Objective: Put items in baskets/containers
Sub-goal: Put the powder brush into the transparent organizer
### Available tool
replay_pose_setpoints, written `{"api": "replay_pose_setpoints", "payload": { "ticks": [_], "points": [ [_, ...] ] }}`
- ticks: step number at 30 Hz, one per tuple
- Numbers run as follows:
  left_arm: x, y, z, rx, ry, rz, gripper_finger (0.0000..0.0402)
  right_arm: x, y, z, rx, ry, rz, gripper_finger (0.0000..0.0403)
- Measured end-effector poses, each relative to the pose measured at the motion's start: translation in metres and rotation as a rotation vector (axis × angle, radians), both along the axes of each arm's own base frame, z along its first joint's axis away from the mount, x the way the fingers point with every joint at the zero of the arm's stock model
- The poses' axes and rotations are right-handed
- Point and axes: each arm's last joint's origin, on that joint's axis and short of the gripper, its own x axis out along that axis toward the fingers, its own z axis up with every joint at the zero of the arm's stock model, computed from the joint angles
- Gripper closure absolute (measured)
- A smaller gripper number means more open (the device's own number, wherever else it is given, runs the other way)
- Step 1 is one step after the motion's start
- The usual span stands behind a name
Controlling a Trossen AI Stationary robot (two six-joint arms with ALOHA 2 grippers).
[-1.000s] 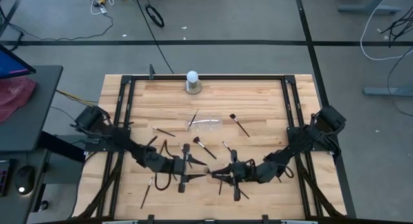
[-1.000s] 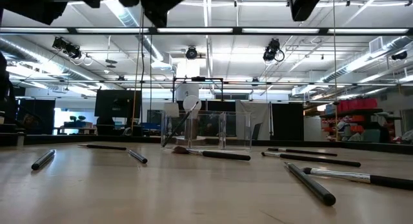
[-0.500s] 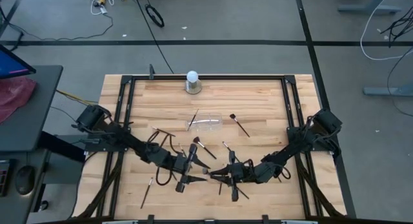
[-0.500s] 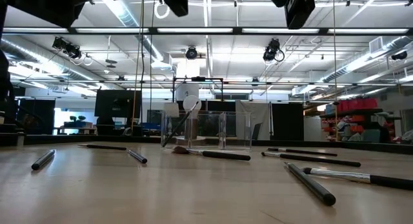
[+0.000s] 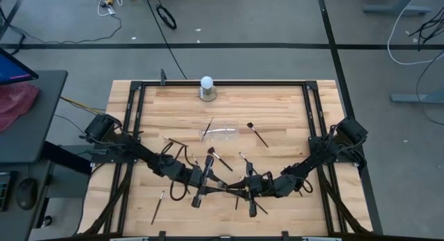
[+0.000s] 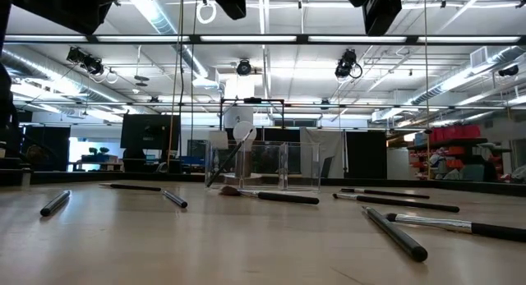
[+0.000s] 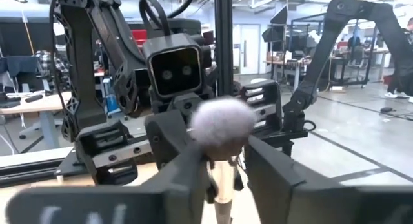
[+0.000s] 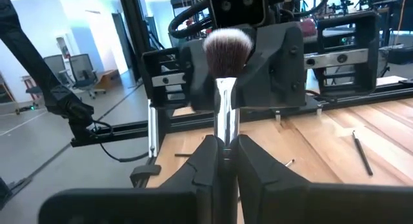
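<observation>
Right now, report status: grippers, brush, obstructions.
Right gripper shut on fluffy brush, mid-handover. Left gripper closing round its head. Clear holder beyond; loose brushes scattered between.

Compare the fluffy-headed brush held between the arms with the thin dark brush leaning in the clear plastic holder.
The fluffy-headed silver-ferruled brush is clamped by the right gripper, off the table, head at the left gripper; the thin dark brush leans free in the clear plastic holder. The first awaits placing; the second is already put away. Both are makeup brushes.
</observation>
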Motion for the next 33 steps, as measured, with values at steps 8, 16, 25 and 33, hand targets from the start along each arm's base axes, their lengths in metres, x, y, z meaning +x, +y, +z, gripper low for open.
{"api": "replay_pose_setpoints", "payload": {
  "ticks": [8, 16, 25, 33],
  "points": [
    [0.000, 0.000, -0.003, 0.015, 0.030, 0.000, 0.0352, -0.001, 0.000, -0.002, -0.025, 0.041, 0.001, 0.0334],
    [-0.004, 0.014, 0.015, 0.081, 0.200, 0.240, 0.0352, -0.026, -0.004, 0.008, 0.032, 0.245, -0.140, 0.0261],
    [0.015, 0.077, 0.051, 0.218, 0.495, 0.593, 0.0352, -0.032, -0.002, 0.002, 0.102, 0.291, -0.185, 0.0262],
    [0.021, 0.136, 0.044, 0.210, 0.606, 0.692, 0.0341, -0.032, -0.002, 0.002, 0.104, 0.290, -0.185, 0.0282]
  ]
}}
